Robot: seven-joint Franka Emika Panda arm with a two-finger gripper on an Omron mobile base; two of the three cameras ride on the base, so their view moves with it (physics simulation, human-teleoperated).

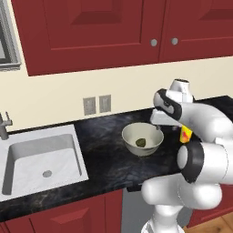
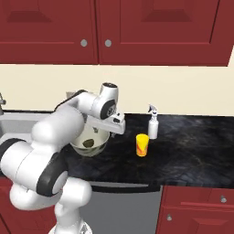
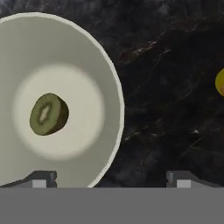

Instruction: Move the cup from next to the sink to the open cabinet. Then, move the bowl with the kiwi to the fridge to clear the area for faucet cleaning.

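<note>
Two things of the task are seen on the black counter point(image 2: 192, 151): the yellow cup point(image 2: 142, 145), standing upright to the right of the bowl point(image 1: 142, 138), and the kiwi point(image 3: 48, 114), a cut half lying in the bowl's middle. The hand point(image 3: 111, 180) is held above the bowl's right rim, spread about as wide as it goes, and nothing is gripped – one fingertip point(image 3: 41, 179) is seen over the bowl, the other over bare counter. The cup is caught at the far right edge of the hand view, well apart from the fingers. The sink point(image 1: 43, 159) lies further left of the bowl.

A likely risk is judged to be this – if the hand is lowered here, the bowl's rim could be struck or seized before the cup is dealt with, and the bowl tipped. A white spray bottle point(image 2: 152, 122) stands just behind the cup and could be knocked during a reach.

No writing or brand can be read; only a red-orange mark is made out on the cup
</note>
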